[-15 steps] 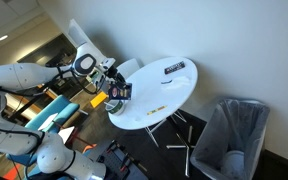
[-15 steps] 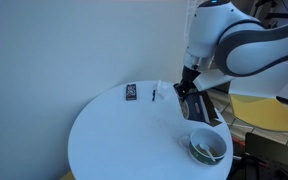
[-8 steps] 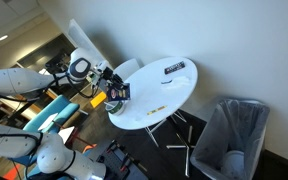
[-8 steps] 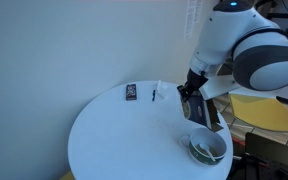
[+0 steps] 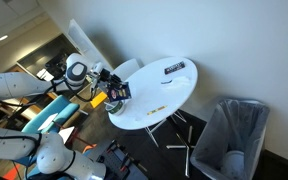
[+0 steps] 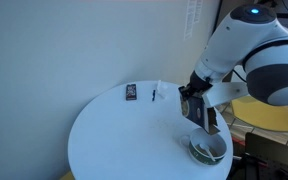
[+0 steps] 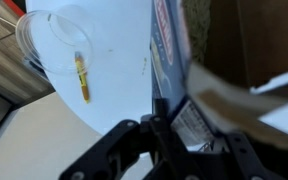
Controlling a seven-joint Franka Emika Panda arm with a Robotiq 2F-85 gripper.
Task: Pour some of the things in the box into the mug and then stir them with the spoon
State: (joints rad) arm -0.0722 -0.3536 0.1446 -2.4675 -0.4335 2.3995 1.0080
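Gripper (image 6: 193, 97) part-closed, clamped on box (image 6: 205, 113); box tilted just above mug (image 6: 208, 149) at table (image 6: 104, 140) edge. Box lettering too blurred to read.

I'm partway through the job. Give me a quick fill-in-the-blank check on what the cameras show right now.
1. The fingers are shut on the dark ____.
2. In an exterior view, the box is held tilted above the ____, which stands near the table's edge.
3. The white table is ____ in shape.

Missing words: box; mug; round
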